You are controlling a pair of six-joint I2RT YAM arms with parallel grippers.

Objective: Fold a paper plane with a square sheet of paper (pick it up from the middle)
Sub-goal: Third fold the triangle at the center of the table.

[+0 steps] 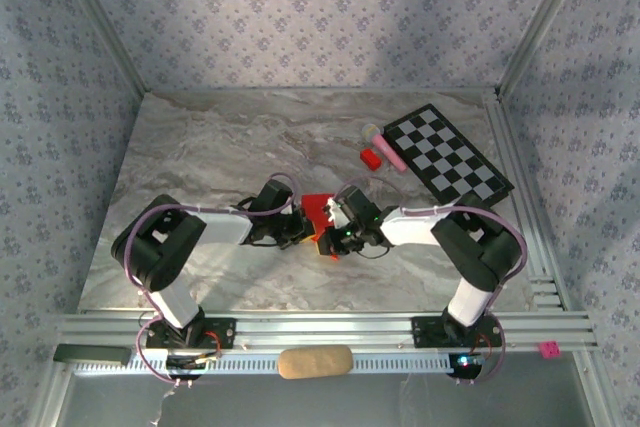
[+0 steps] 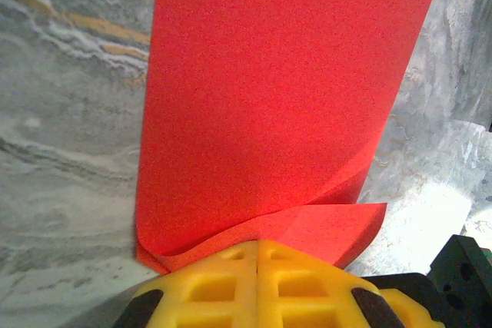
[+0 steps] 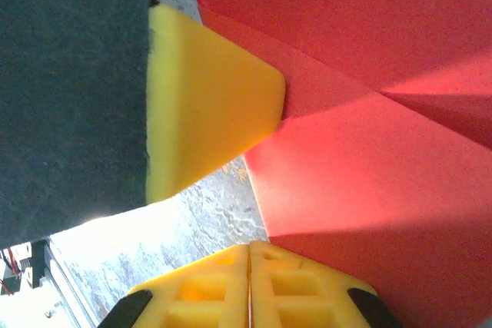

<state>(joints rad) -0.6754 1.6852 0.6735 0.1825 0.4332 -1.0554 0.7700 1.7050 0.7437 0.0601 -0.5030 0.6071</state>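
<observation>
The square sheet of paper (image 1: 318,207), bright red and partly folded, is at the middle of the table between my two grippers. In the left wrist view the paper (image 2: 277,90) rises in front of the camera with a lower flap folded back. My left gripper (image 2: 257,245) is shut on its bottom edge; its yellow finger (image 3: 207,97) touches the sheet where creases meet. My right gripper (image 3: 248,250) is nearly shut, and the paper (image 3: 361,159) lies just right of its tips with its edge running down to them. I cannot tell whether that edge is pinched.
A black-and-white checkerboard (image 1: 447,153) lies at the back right, with a small red block (image 1: 371,158) and a pink stick (image 1: 388,150) beside it. A tan oblong thing (image 1: 315,361) rests on the front rail. Patterned walls enclose the marble table (image 1: 200,147).
</observation>
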